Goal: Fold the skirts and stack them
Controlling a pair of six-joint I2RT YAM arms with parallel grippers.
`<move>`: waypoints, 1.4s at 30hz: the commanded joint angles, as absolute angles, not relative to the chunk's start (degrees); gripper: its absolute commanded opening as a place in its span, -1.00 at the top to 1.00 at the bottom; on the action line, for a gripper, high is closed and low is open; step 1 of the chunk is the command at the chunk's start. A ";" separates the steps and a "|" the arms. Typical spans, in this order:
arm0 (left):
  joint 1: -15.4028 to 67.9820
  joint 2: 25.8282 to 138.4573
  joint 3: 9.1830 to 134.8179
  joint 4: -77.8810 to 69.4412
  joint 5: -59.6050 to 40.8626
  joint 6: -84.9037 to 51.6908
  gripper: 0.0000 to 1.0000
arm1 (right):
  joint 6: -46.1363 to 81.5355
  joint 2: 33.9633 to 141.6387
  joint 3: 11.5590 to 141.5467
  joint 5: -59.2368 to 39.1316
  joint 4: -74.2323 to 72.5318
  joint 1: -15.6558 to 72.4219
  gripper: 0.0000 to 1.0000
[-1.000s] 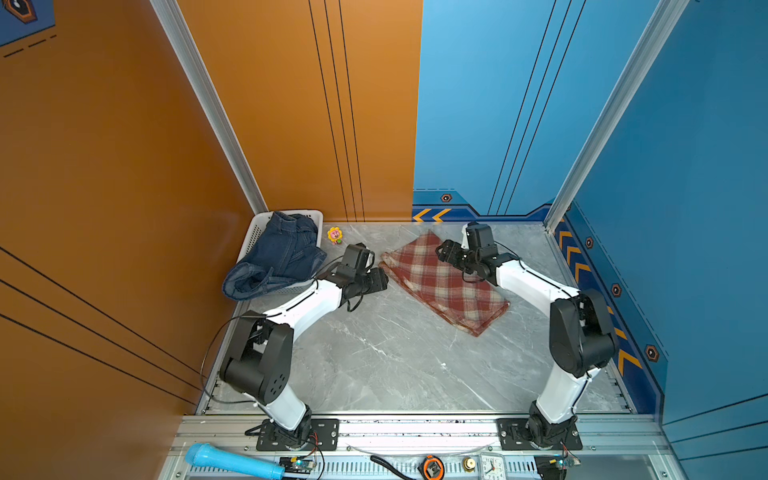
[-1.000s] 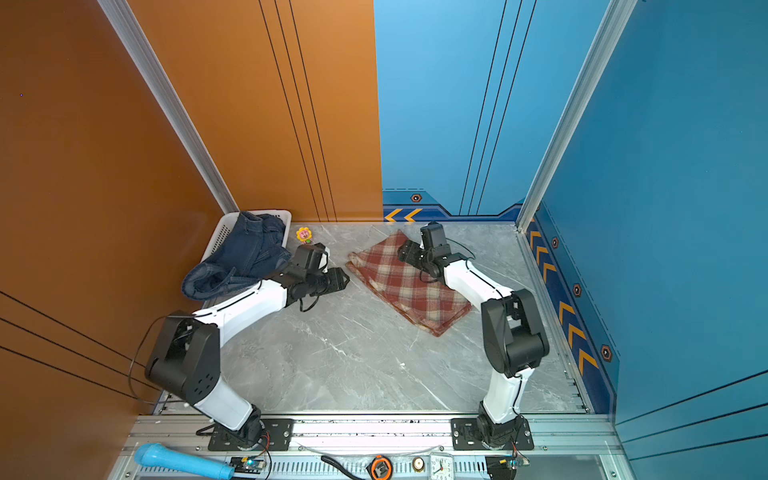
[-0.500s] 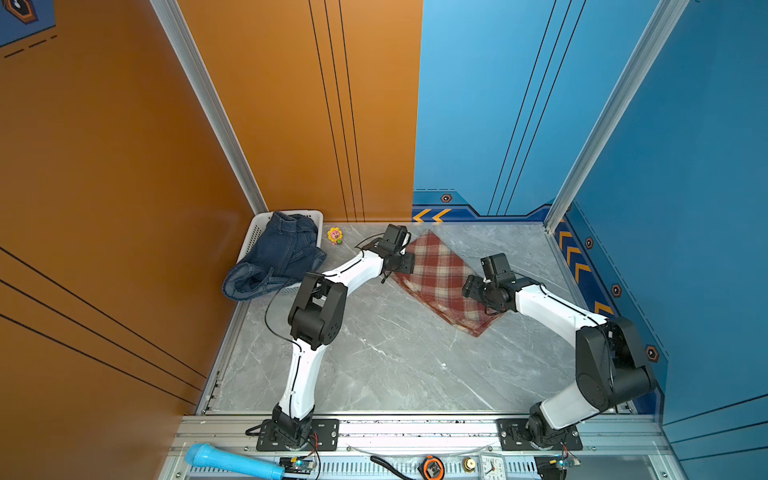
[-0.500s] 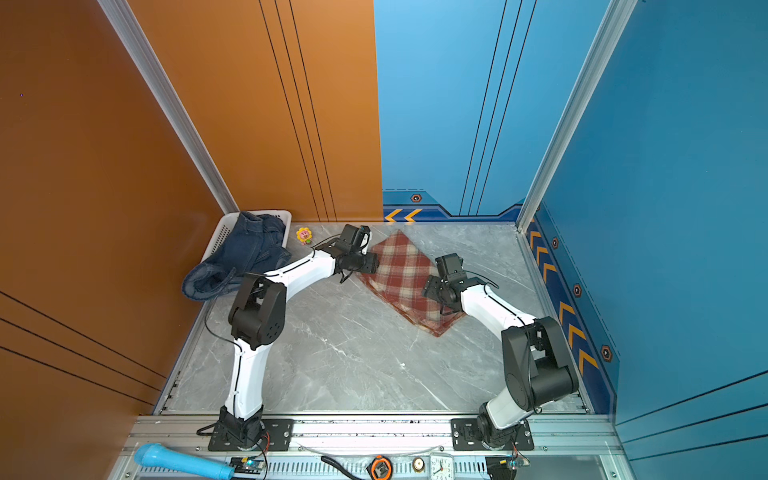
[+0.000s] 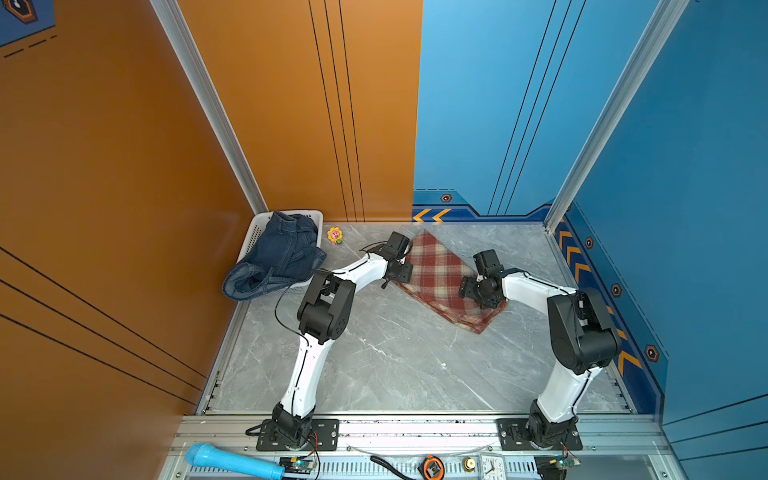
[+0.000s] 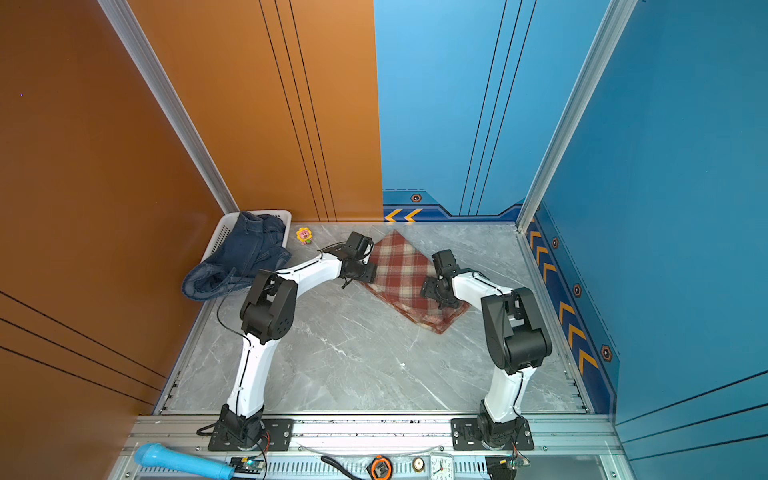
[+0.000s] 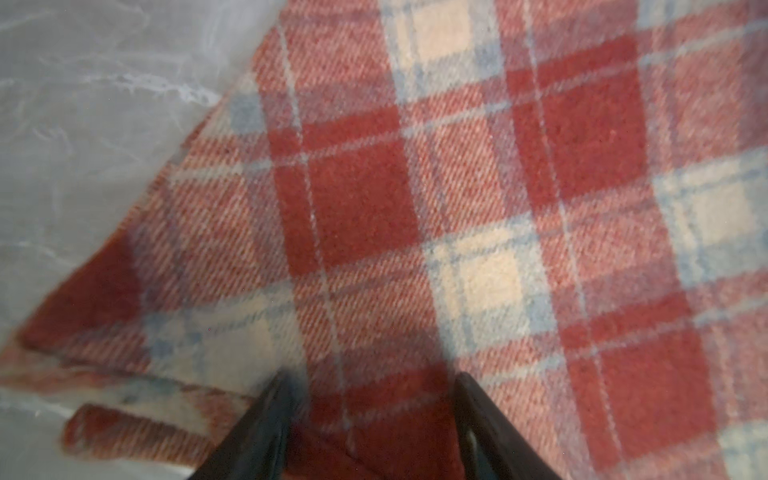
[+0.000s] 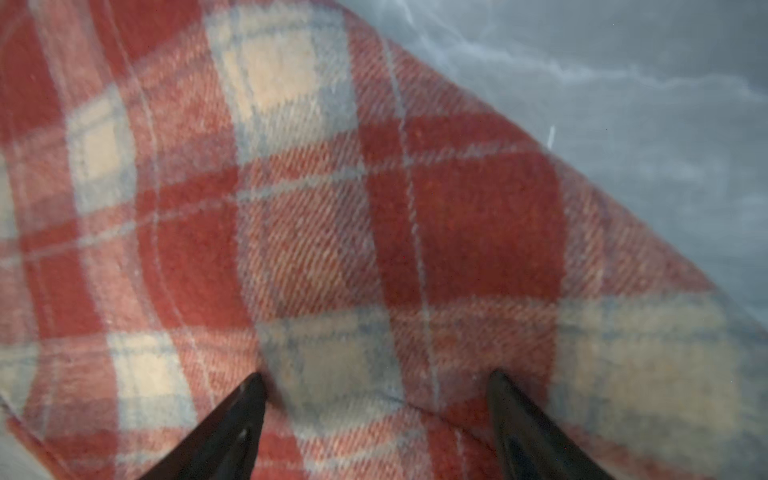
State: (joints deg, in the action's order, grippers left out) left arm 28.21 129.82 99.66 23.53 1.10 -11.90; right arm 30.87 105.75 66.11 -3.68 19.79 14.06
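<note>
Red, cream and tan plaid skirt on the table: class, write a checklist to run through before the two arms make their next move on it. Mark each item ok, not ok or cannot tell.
1. Left gripper jaws apart over the red, cream and tan plaid skirt: ok.
2. Right gripper jaws apart over the same skirt: ok.
3. Either gripper touching the cloth: cannot tell.
4. Plaid skirt lies wholly on the grey marble table: ok.
5. Yellow flower toy apart from the plaid skirt: ok.
6. Dark blue denim skirts folded: not ok; heaped in the white perforated plastic basket, hanging over its rim.
</note>
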 commanded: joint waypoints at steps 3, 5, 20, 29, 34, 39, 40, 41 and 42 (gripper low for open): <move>28.86 123.86 90.08 28.19 0.87 -16.83 -0.25 | 22.70 113.36 76.54 -8.53 21.36 13.06 -0.69; 29.22 121.25 86.16 28.30 0.98 -18.00 -0.25 | 20.67 116.10 80.59 -9.43 21.34 12.94 -0.69; 35.98 96.13 66.68 18.09 -11.54 -25.05 -0.54 | 22.63 113.41 89.13 -16.51 17.48 12.13 -0.77; 30.35 105.97 75.03 8.97 -14.65 -26.24 -0.50 | 37.36 100.44 68.88 -11.98 7.95 14.59 -0.71; 28.89 108.39 73.81 9.06 -12.61 -28.03 -0.49 | 38.84 99.89 61.77 -13.27 5.74 14.17 -0.69; 28.65 108.64 69.54 9.05 -10.93 -28.51 -0.48 | 38.70 100.53 56.69 -12.88 4.13 12.81 -0.67; 28.59 108.61 68.92 9.05 -10.76 -28.49 -0.48 | 38.67 100.54 56.08 -12.71 4.18 12.48 -0.67; 28.48 108.72 68.45 9.30 -10.68 -28.59 -0.48 | 38.67 100.38 55.58 -12.57 4.27 12.15 -0.65; 28.38 108.82 68.26 9.70 -10.72 -28.63 -0.48 | 38.43 100.29 55.31 -12.40 4.57 11.90 -0.65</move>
State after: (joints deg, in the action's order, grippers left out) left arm 28.56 108.47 69.52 9.43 -12.01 -27.99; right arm 37.60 100.03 56.51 -14.31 5.76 12.97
